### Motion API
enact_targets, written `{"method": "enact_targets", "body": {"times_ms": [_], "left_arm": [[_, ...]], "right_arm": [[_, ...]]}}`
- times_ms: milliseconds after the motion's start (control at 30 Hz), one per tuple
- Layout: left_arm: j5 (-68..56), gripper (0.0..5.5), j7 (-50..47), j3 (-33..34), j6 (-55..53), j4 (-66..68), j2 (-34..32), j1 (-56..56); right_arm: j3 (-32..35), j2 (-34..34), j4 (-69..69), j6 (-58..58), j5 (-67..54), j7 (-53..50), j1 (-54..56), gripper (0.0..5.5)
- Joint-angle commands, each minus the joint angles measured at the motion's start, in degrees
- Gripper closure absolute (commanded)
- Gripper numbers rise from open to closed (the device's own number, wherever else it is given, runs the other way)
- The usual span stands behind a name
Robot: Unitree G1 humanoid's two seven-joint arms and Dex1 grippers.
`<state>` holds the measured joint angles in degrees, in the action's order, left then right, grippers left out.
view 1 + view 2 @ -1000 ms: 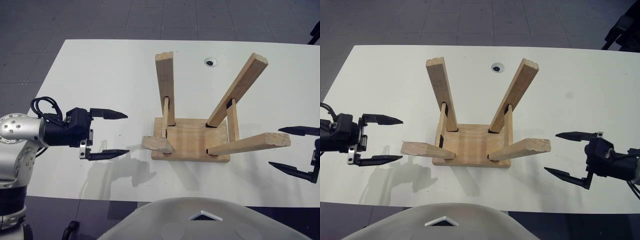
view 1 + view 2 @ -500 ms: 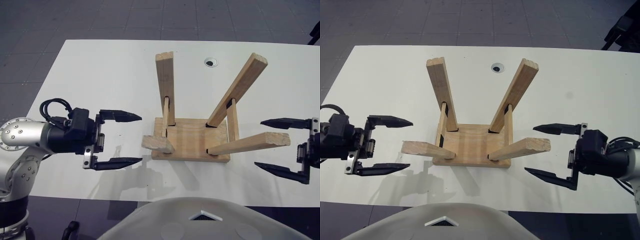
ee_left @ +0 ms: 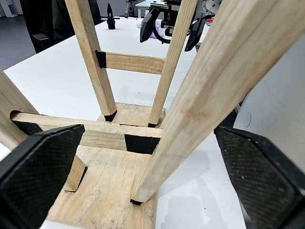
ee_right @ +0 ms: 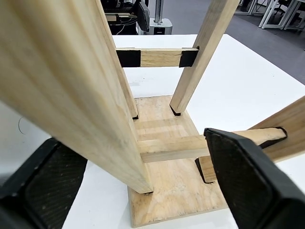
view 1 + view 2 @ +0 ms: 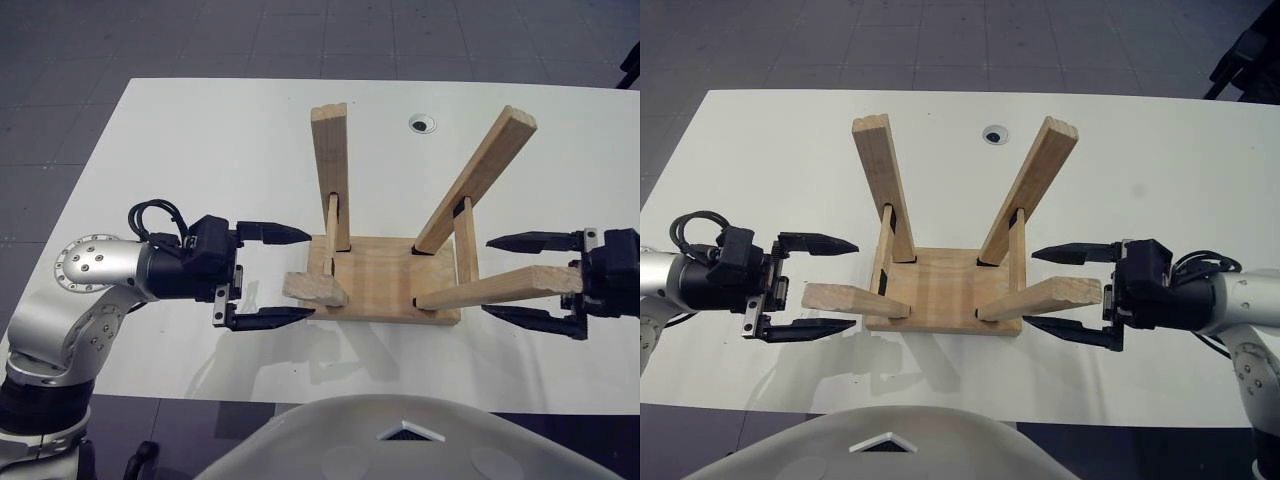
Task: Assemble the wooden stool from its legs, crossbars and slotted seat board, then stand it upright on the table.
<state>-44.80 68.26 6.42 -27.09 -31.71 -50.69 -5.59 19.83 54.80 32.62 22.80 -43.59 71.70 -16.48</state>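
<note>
Table (image 5: 1160,150) edge runs near both my grippers, stool (image 5: 940,290) between them. Left gripper (image 5: 852,284) wide open astride a leg (image 5: 835,297), not touching; right gripper (image 5: 1030,288) likewise.

The left gripper (image 5: 311,274) is held level, its jaws spread wide. The right gripper (image 5: 487,277) is spread likewise, and both are pointed inward, facing each other.

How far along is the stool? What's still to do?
Done: the stool looks assembled, legs and crossbars seated in the seat board, which lies flat on the table, legs up. In hand: nothing gripped; left hand and right hand are open, each straddling a near leg. Left: grip, flip it upright.
</note>
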Motion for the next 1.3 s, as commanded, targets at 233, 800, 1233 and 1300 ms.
{"method": "enact_targets", "body": {"times_ms": [233, 800, 1233, 1300], "left_arm": [[-0.49, 0.43, -1.39, -0.43, -0.49, -1.15, 1.53, 1.43], [-5.58, 0.65, -4.13, 0.51, -2.91, -4.29, 2.05, 1.75], [-9.00, 2.67, -6.10, 0.51, -5.42, -4.09, 2.24, 2.78], [-9.11, 2.98, -6.27, 0.30, -5.59, -3.90, 2.41, 2.85]], "right_arm": [[-0.62, 0.09, 2.21, 1.03, -1.10, -0.24, 0.81, 3.11], [-0.38, -0.89, 5.41, 0.13, -0.61, -1.76, -0.76, 4.37], [-1.37, -1.40, 5.76, -1.17, 1.13, -2.54, -0.57, 4.37], [-1.64, -1.49, 5.99, -1.29, 1.34, -2.87, -0.46, 4.37]]}}
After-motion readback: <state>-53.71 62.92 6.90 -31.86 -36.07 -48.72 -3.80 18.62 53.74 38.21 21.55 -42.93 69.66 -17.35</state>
